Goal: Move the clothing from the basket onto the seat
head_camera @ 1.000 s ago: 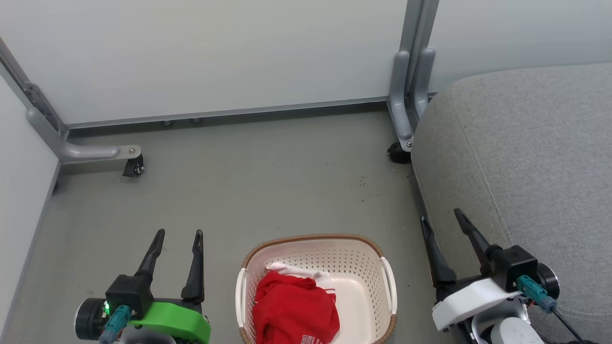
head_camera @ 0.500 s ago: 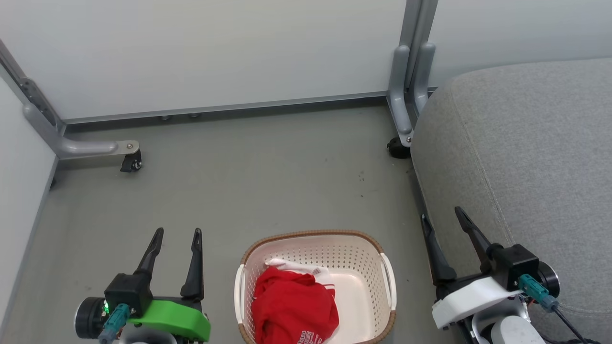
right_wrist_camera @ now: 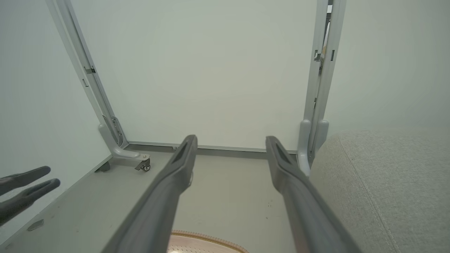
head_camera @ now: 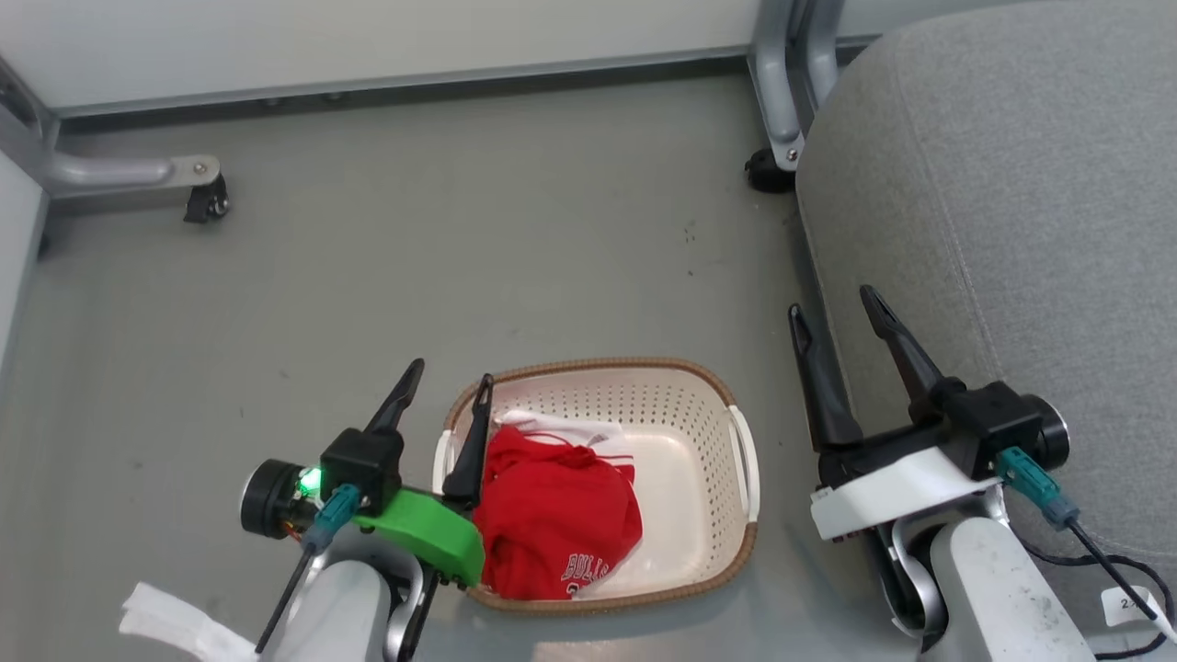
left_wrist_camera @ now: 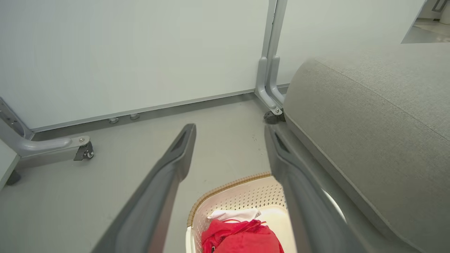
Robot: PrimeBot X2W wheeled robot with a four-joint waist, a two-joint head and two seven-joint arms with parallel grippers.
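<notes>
One bright red fabric jersey (head_camera: 552,515) lies inside one cream perforated plastic basket (head_camera: 685,418), just right of the left claw (head_camera: 451,372), which gapes empty. The right claw (head_camera: 831,302), likewise spread and empty, sits just left of one grey upholstered seat (head_camera: 1011,230).

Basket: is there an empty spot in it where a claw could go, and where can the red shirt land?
Yes. The basket is bare on its right side, between the red shirt and the right handle. Its left side is crowded: shirt plus the left claw at the rim. The grey seat top is all bare.
</notes>
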